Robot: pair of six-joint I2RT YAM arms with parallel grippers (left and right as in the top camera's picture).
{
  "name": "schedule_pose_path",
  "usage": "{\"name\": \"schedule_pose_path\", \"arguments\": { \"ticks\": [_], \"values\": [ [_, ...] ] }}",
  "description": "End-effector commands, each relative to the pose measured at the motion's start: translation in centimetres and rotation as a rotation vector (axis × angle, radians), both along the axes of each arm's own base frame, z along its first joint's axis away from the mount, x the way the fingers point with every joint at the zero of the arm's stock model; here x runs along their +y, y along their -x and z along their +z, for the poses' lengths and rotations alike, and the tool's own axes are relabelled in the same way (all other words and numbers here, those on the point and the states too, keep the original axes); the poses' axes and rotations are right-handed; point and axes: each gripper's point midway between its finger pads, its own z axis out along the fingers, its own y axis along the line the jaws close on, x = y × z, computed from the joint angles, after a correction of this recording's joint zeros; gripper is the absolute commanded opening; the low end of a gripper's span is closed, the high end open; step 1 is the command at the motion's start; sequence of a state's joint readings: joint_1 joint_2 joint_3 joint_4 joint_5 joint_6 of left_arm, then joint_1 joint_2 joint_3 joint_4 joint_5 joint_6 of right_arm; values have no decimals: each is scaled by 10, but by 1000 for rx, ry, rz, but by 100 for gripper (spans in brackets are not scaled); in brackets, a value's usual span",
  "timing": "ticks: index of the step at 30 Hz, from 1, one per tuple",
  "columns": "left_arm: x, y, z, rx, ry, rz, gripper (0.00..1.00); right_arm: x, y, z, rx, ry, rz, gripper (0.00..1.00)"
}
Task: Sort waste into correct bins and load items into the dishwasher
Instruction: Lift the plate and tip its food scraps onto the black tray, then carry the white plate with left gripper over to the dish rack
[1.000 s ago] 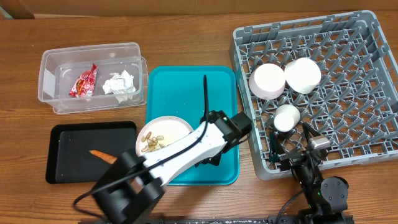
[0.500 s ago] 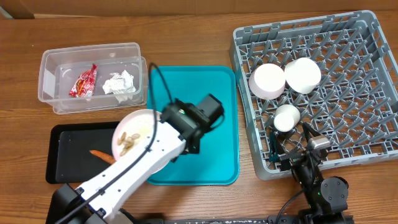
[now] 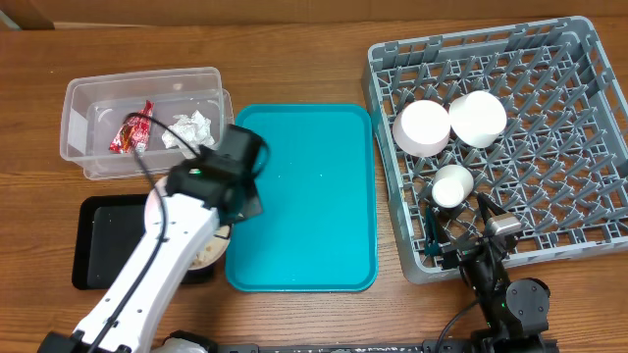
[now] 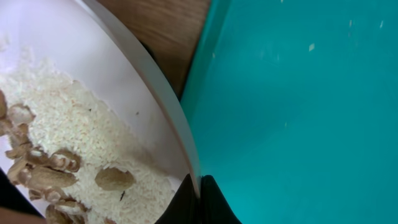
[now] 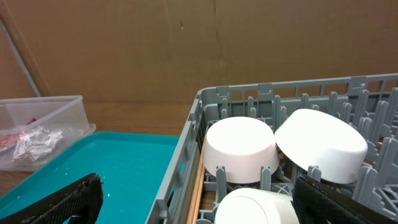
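Note:
My left gripper (image 3: 224,224) is shut on the rim of a white plate (image 3: 208,257). It holds the plate over the right end of the black tray (image 3: 103,240). In the left wrist view the jaws (image 4: 200,198) pinch the plate (image 4: 99,74), which carries rice and tan food scraps (image 4: 56,174). The clear tub (image 3: 88,103) holds a red wrapper (image 3: 132,130) and a white napkin (image 3: 191,129). The carrot is hidden under my arm. The grey dish rack (image 3: 549,88) holds a pink bowl (image 3: 422,127), a white bowl (image 3: 478,116), a cup (image 3: 453,184) and chopsticks (image 5: 198,186). My right gripper (image 5: 205,205) is open and empty at the rack's near edge.
The teal tray (image 3: 314,196) lies bare between the black tray and the rack. The tub sits at the back left, and its corner also shows in the right wrist view (image 5: 56,109). A cardboard wall (image 5: 186,43) stands behind the table.
My left gripper has carried the plate of scraps leftward off the teal tray to above the black tray. The right arm has not moved.

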State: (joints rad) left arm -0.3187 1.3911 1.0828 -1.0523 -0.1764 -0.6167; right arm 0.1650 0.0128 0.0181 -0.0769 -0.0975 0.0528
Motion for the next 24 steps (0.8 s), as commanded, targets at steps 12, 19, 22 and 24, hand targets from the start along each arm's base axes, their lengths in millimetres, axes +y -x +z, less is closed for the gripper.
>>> {"name": "schedule_pose_path", "arguments": {
  "ticks": [12,19,22,24],
  "values": [
    [34,-24,39,-186,379,72,4,-1,0,-2,-2,-5,-2,100],
    [29,-27,52,-229,533,46,4,-1,0,-2,-2,-5,-2,100],
    [26,-26,56,-232,603,41,5,-1,0,-2,-2,-5,-2,100],
    [27,-25,59,-239,635,49,5,-1,0,-2,-2,-5,-2,100]
  ]
}}
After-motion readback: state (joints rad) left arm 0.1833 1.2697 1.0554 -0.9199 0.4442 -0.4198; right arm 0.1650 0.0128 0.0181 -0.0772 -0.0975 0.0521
